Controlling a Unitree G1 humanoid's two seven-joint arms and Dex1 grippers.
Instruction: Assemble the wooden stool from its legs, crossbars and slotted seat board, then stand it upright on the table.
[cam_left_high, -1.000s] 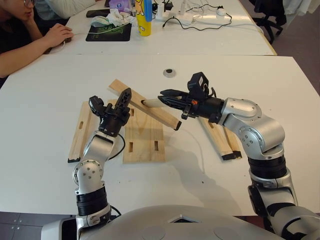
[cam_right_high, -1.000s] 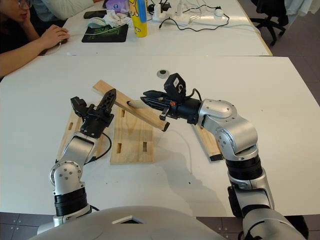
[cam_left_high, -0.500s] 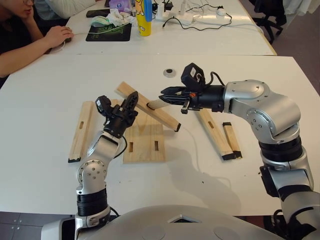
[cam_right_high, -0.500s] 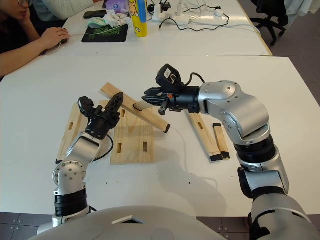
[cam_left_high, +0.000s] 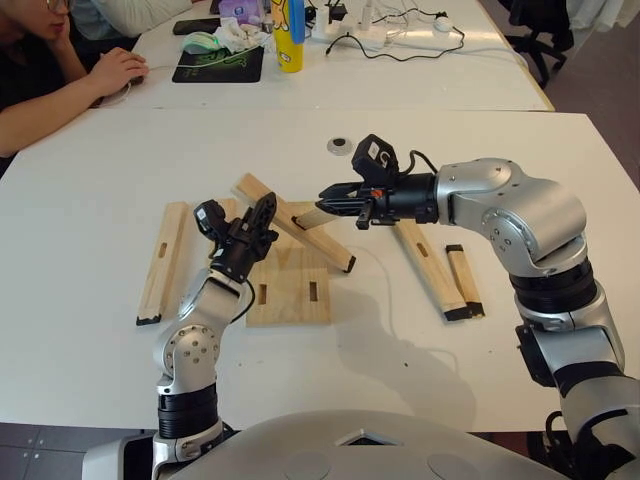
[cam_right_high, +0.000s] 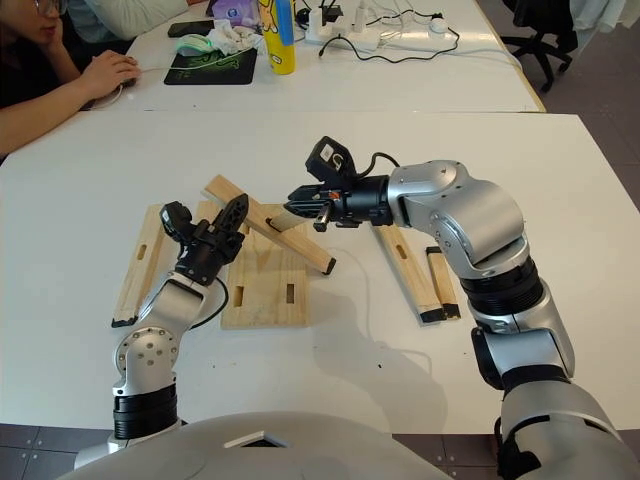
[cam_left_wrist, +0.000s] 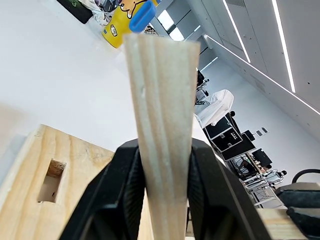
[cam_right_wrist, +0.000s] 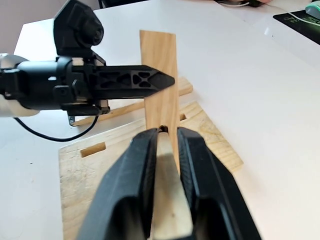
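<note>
My left gripper (cam_left_high: 262, 214) is shut on a long wooden leg (cam_left_high: 332, 251), holding it tilted above the slotted seat board (cam_left_high: 290, 292). In the left wrist view the leg (cam_left_wrist: 162, 95) stands pinched between the fingers (cam_left_wrist: 125, 185). My right gripper (cam_left_high: 326, 193) is shut on a short crossbar (cam_left_high: 306, 214), whose free end meets the side of the leg. The right wrist view shows the crossbar (cam_right_wrist: 167, 200) pointing at a slot in the leg (cam_right_wrist: 160, 65), with the left gripper (cam_right_wrist: 125, 80) just beyond it.
A second leg (cam_left_high: 160, 258) lies flat to the left of the seat board. Another leg (cam_left_high: 425, 262) and a short crossbar (cam_left_high: 463, 282) lie to its right, under my right arm. A round grommet (cam_left_high: 340, 146) sits behind. A yellow bottle (cam_left_high: 288, 35) stands on the back table.
My left gripper has shifted a little to the right with the leg. My right arm has swung its elbow up and back, keeping the crossbar's end against the leg.
</note>
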